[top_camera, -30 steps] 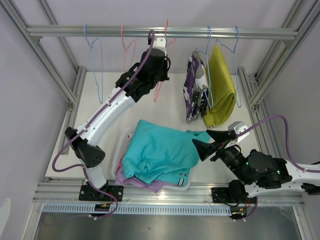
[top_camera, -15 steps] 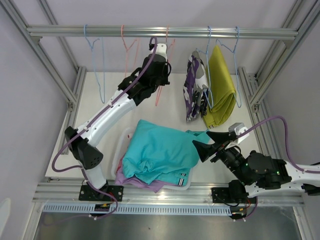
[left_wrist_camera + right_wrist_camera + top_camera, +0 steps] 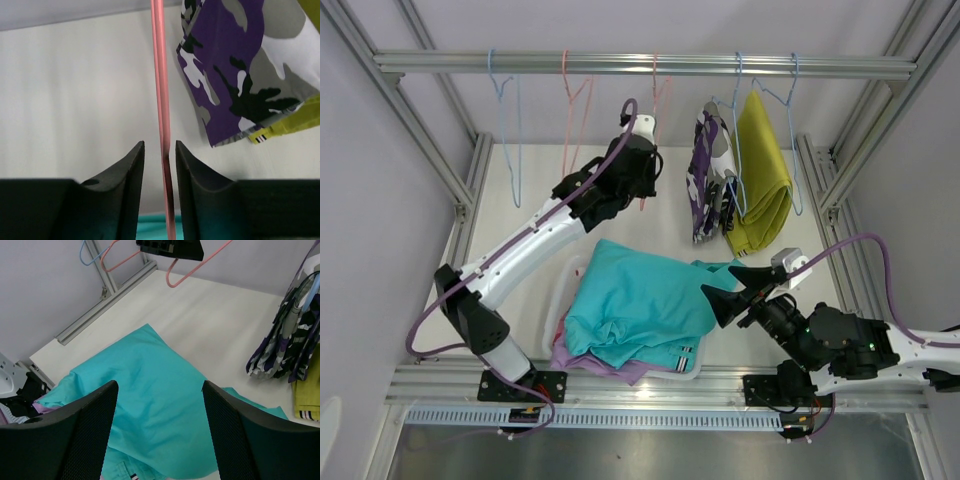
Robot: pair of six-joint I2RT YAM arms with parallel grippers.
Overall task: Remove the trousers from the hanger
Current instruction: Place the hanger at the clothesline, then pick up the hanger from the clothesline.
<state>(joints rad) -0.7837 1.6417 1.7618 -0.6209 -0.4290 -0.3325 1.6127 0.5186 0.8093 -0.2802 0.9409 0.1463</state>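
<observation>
**Left jaws loose about the pink hanger; two pairs on the rail, teal on the pile**

Left arm: stretched up and back toward the rail [image 3: 640, 65]. The left gripper [image 3: 159, 146] sits at the pink wire hanger [image 3: 161, 75], third hanger from the left. In the wrist view the wire runs upright between the two fingers [image 3: 127, 190]. The jaws are narrowly parted, with a sliver of light on either side of the wire. The wire lies closer to the finger on the right of that view. Not clamped.

Right arm: low, at the near right of the table [image 3: 520, 200]. The right gripper [image 3: 722, 284] has its jaws spread wide and nothing between them. It hangs over the right-hand edge of the teal trousers [image 3: 630, 300]. Whether a fingertip touches the cloth I cannot tell.

Trousers:
- The teal pair is spread loosely on top of a pile in the white tray [image 3: 563, 300], near centre of the table.
- The lilac trousers [image 3: 620, 368] peek out beneath the teal pair's near edge.
- The camouflage trousers [image 3: 705, 190] hang folded toward the right of the rail.
- The mustard trousers [image 3: 765, 180] hang just beside them on the right, touching them, with a striped cuff showing low down.
- Both of these hang on the two blue hangers [image 3: 738, 90].

At the left of the rail hang the far-left blue hanger [image 3: 505, 130] and the pale pink hanger [image 3: 575, 110].
</observation>
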